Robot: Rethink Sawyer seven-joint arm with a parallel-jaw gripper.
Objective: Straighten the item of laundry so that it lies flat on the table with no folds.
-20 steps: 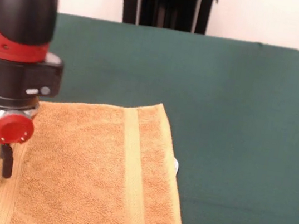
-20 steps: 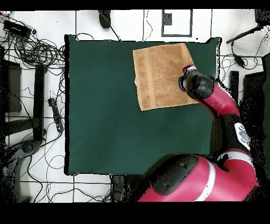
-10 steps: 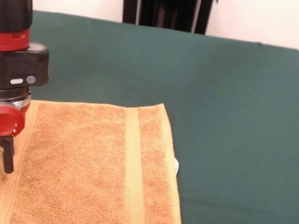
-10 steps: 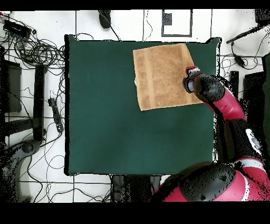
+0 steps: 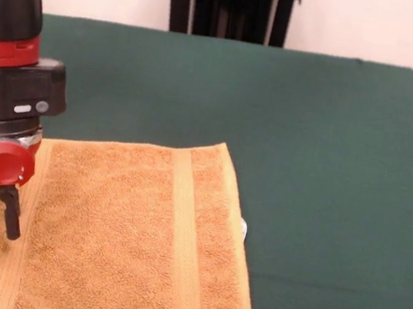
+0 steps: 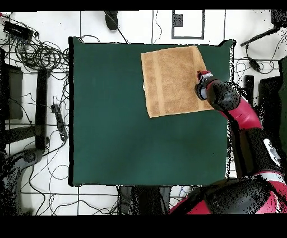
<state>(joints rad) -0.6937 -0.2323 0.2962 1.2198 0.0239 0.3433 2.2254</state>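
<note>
The item of laundry (image 5: 124, 235) is an orange-tan terry towel, spread open and looking flat at the lower left of the front view. A paler woven band (image 5: 182, 236) runs along it. In the overhead view the towel (image 6: 171, 81) lies near the top right corner of the green table (image 6: 123, 134). My gripper (image 5: 11, 222) hangs low over the towel's left edge in the front view, under a red cap (image 5: 4, 163). Seen from overhead, the gripper (image 6: 200, 83) is at the towel's right edge. Whether it grips the cloth does not show.
A small white tag (image 5: 242, 226) peeks out from under the towel's right side. Wide green table (image 5: 329, 165) stretches to the right of and beyond the towel. Cables (image 6: 33, 50) and black stands (image 6: 42, 101) lie on the floor around the table.
The arm shifted outward toward the towel's edge, left in the front view, over the first half second, then held almost still. The towel has not visibly moved.
</note>
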